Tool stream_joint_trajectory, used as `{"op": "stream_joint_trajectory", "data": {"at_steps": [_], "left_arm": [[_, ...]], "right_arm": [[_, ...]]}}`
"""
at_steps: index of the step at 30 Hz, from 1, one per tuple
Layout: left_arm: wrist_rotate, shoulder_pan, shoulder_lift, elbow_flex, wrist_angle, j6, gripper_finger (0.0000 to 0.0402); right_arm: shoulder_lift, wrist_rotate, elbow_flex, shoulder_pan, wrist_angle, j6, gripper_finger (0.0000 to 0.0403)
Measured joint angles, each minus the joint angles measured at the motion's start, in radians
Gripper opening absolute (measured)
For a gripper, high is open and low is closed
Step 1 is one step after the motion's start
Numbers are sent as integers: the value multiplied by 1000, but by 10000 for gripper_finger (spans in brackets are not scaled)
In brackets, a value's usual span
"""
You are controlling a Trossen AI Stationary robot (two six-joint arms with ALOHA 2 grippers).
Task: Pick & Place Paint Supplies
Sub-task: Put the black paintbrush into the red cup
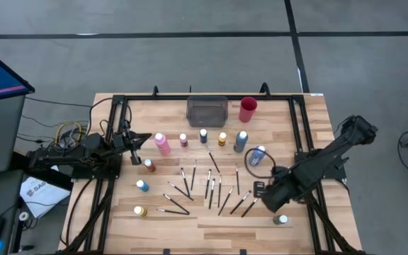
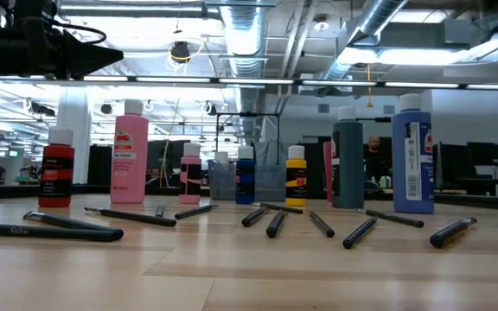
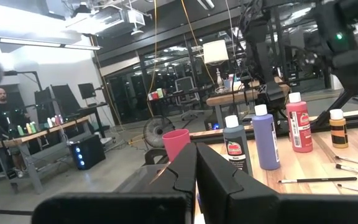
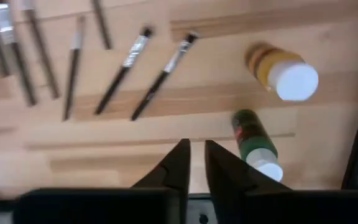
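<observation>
Paint bottles stand upright in a row on the wooden table: pink (image 1: 161, 143), dark blue (image 1: 203, 135), yellow (image 1: 222, 139) and grey-blue (image 1: 241, 140). A blue bottle (image 1: 258, 154) stands upright. Red (image 1: 149, 165), blue (image 1: 142, 185) and yellow (image 1: 140, 211) bottles stand to the left. Several thin dark brushes (image 1: 211, 188) lie flat in the middle. My right gripper (image 4: 196, 152) is slightly open and hovers above the table's near right part, over a standing green bottle (image 4: 257, 143) and a yellow one (image 4: 284, 71). My left gripper (image 3: 195, 163) is shut and raised at the table's left edge.
A grey tray (image 1: 207, 110) and a red cup (image 1: 248, 108) stand at the table's far edge. A black frame (image 1: 299, 134) runs along the table's sides. A cable loop (image 1: 255, 161) lies by the blue bottle. People show in the room beyond the table.
</observation>
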Motion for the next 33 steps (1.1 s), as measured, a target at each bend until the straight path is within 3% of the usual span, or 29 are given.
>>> {"op": "stream_joint_trajectory", "data": {"at_steps": [6, 10, 26, 33], "left_arm": [[0, 0, 0, 0, 1, 0, 3], [0, 0, 0, 0, 3, 0, 3], [0, 0, 0, 0, 6, 0, 3], [0, 0, 0, 0, 6, 0, 3]], "right_arm": [[117, -27, 0, -61, 12, 36, 114], [171, -26, 0, -123, 13, 36, 135], [350, -59, 0, -187, 55, 48, 120], [394, -77, -10, -199, 77, 61, 139]]}}
